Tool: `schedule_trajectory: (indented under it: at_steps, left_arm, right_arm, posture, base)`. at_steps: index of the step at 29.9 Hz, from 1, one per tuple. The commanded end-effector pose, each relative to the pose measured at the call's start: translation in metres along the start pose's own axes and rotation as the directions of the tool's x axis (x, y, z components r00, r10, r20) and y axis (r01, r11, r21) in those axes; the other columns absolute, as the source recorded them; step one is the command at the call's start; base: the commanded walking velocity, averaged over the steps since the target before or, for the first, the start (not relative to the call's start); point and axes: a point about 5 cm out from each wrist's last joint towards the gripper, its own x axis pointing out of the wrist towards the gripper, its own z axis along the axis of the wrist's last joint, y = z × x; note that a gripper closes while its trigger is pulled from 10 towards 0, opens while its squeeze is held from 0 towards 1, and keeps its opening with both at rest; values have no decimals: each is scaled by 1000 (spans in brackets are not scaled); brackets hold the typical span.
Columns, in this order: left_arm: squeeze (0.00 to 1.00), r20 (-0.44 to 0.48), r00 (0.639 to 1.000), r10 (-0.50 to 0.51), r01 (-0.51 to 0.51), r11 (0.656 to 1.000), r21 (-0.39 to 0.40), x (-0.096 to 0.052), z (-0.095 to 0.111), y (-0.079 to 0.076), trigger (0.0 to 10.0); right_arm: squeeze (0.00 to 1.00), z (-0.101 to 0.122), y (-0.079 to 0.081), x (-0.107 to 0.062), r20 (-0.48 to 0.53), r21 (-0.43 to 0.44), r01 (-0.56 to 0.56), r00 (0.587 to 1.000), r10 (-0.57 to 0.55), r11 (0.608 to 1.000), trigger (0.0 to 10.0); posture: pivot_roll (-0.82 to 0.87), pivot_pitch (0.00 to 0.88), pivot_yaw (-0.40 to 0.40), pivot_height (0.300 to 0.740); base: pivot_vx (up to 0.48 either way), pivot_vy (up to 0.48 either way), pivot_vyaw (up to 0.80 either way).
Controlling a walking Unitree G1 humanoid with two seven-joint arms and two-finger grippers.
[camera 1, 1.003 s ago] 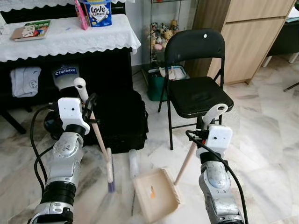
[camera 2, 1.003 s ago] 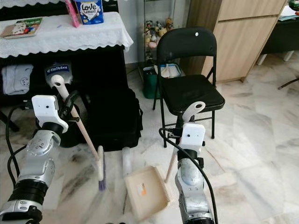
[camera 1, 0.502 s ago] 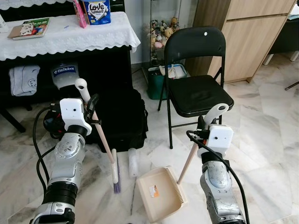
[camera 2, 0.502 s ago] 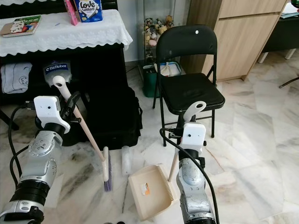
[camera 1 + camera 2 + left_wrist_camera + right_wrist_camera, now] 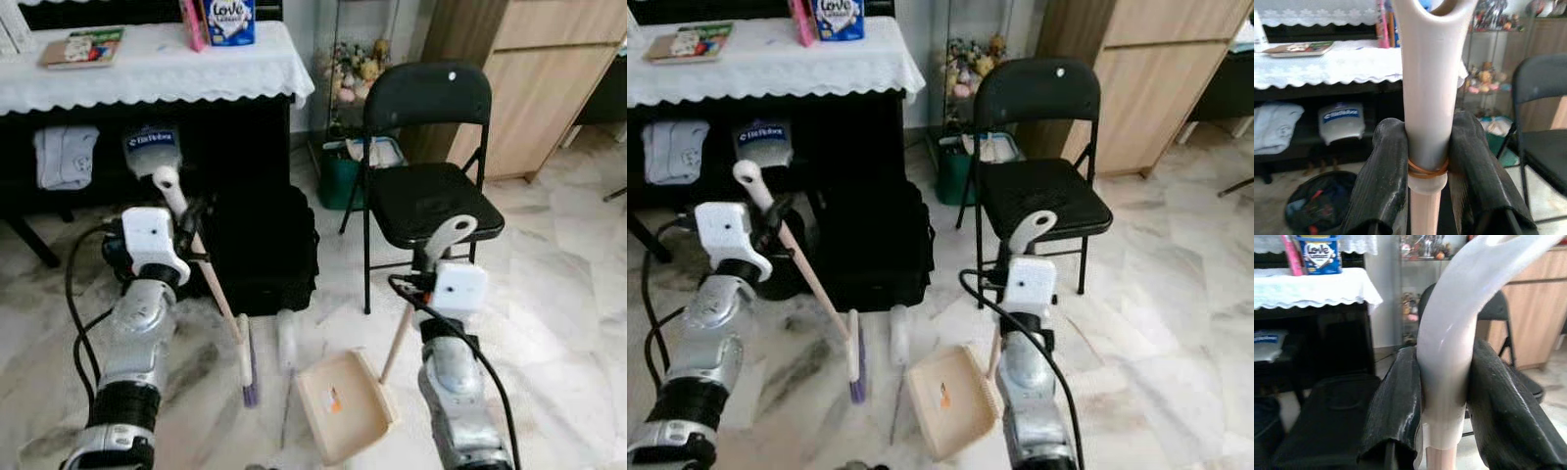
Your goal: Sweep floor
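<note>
Left eye view: one broom (image 5: pixel 217 294) and one dustpan (image 5: pixel 345 406) sit in the lower centre of the frame on pale marble floor (image 5: pixel 568 294). The broom has a pale wooden shaft, a white looped handle top and purple bristles touching the floor; the dustpan is beige, with a slanted wooden handle and one small orange scrap inside. The left gripper (image 5: pixel 196 223), centre left, is clamped on the broom shaft; the right gripper (image 5: pixel 429 266), centre right, is clamped on the dustpan handle. One black folding chair (image 5: pixel 431 186) stands upper right, one black bag (image 5: pixel 263 245) at centre, one white-clothed table (image 5: pixel 147 64) upper left. Right eye view: the same single broom (image 5: pixel 813 284) and dustpan (image 5: pixel 950 401), just beside each other. Left wrist view: two black fingers (image 5: pixel 1382 181) press the white broom handle, a rubber band around it. Right wrist view: two black fingers (image 5: pixel 1396 406) grip the white curved dustpan handle.
</note>
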Motion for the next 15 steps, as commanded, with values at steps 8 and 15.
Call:
schedule_trajectory:
  at_steps: [8, 15]
  left_arm:
    - [0, 38, 999, -16, 15, 1000, 22, 4, 9, -4, 10000]
    - [0, 37, 999, -17, 16, 1000, 20, 4, 8, -4, 10000]
  right_arm:
    - [0, 5, -2, 1, 29, 9, 9, 1000, -9, 1000, 10000]
    - [0, 5, -1, 1, 30, -16, -1, 1000, 1, 1000, 10000]
  posture:
    - [-60, 69, 16, 740]
    - [-59, 70, 16, 740]
  base:
    - [183, 0, 0]
    - [335, 0, 0]
